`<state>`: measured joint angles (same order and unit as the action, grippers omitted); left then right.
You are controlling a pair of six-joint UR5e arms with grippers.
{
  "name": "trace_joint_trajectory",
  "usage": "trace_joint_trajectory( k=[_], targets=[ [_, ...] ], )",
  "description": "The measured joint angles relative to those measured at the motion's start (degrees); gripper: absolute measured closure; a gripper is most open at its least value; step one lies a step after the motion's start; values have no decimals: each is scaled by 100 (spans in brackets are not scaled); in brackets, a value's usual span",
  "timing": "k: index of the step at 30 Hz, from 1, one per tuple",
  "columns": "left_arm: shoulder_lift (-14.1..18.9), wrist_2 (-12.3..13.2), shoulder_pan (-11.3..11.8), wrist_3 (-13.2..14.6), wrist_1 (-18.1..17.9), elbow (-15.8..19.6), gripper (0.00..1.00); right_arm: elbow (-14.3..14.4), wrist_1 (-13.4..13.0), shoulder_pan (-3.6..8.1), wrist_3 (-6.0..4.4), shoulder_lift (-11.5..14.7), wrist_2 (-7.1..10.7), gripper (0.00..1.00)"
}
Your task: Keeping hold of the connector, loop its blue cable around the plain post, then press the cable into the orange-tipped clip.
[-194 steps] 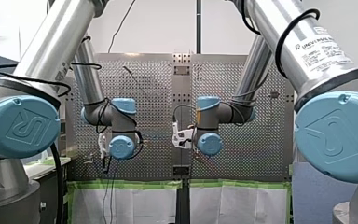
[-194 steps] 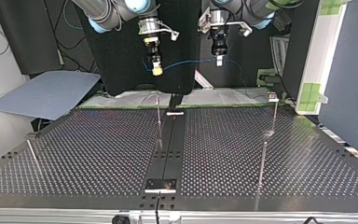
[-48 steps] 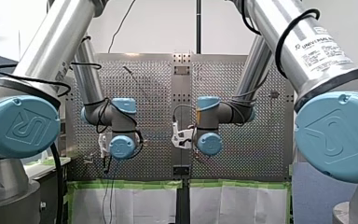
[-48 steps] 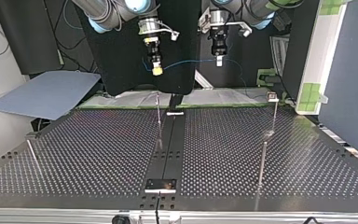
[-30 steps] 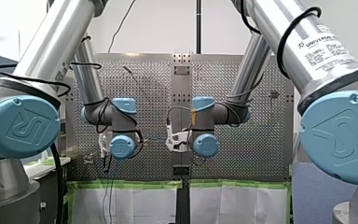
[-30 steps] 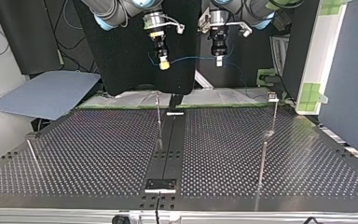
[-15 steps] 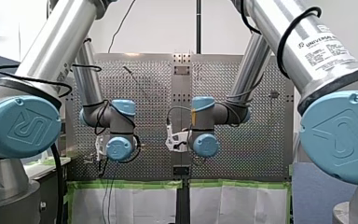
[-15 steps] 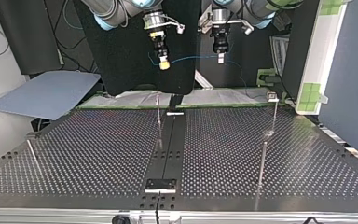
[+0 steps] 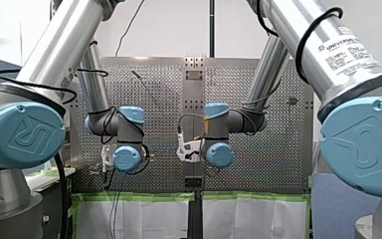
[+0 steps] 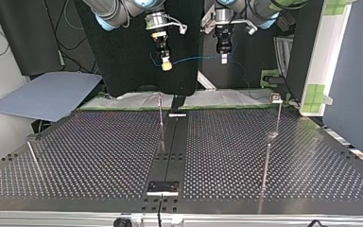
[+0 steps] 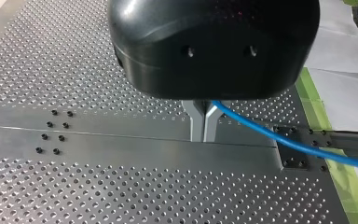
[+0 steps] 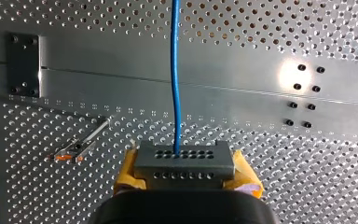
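Note:
In the right wrist view my right gripper is shut with its yellow pads on a grey connector. The blue cable runs straight ahead from it. The orange-tipped clip stands on the upright panel off to one side of the connector. In the left wrist view my left gripper has its metal fingers shut on the blue cable. In the top view my right gripper and my left gripper hang in front of the panel, the cable strung between them.
Thin metal posts stand on the perforated panel: one near the middle, one at the top view's right, one behind it, one at the left. A grey sheet lies beyond the panel.
About a second ago my right gripper moved toward my left gripper with the connector. My left gripper then shifted slightly to the top view's right. Nothing has moved in the last half second.

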<state>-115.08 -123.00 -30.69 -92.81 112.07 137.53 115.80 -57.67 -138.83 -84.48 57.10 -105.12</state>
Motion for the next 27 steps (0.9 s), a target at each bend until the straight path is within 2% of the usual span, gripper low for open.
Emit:
trace_joint_trajectory(
  k=[5,10,17,27],
  targets=[
    [36,-2,11,-94,98,-60,100,-70,72,0,18,-71,-18,100],
    [247,-10,33,-153,327,-245,100,-289,312,-34,-153,-48,-42,100],
    [600,-25,106,-142,682,-311,100,-382,684,0,-388,290,112,100],
    [1150,-32,232,-214,1232,-406,100,-706,1217,86,-605,822,271,100]
  ],
)
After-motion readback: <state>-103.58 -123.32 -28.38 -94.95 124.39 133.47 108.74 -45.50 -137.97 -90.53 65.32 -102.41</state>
